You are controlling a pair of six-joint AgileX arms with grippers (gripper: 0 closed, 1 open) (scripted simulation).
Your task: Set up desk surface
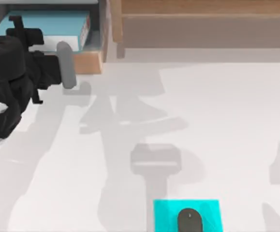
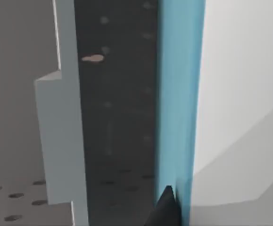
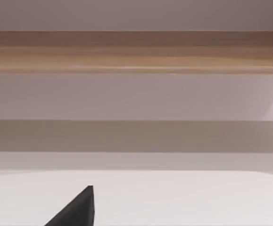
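- The desk surface [image 1: 227,121] spreads wide and white below and to the right of the left gripper [image 1: 21,29].
- That gripper reaches into the open shelf compartment, beside the blue book [image 1: 48,26]; jaw state I cannot tell.
- Judgement: grip the book squarely and lift it straight, clear of the compartment's wall.
- The cyan pad [image 1: 164,212] with the dark mouse [image 1: 189,220] lies well apart.

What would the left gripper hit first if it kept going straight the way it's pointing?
Probably the blue book lying in the open wooden shelf compartment: the left gripper reaches over it, and its fingertip sits against the blue cover.

Likely an office, white desk surface [image 1: 227,111], mouse [image 1: 190,220] on cyan pad [image 1: 165,212], wooden shelf [image 1: 202,24]
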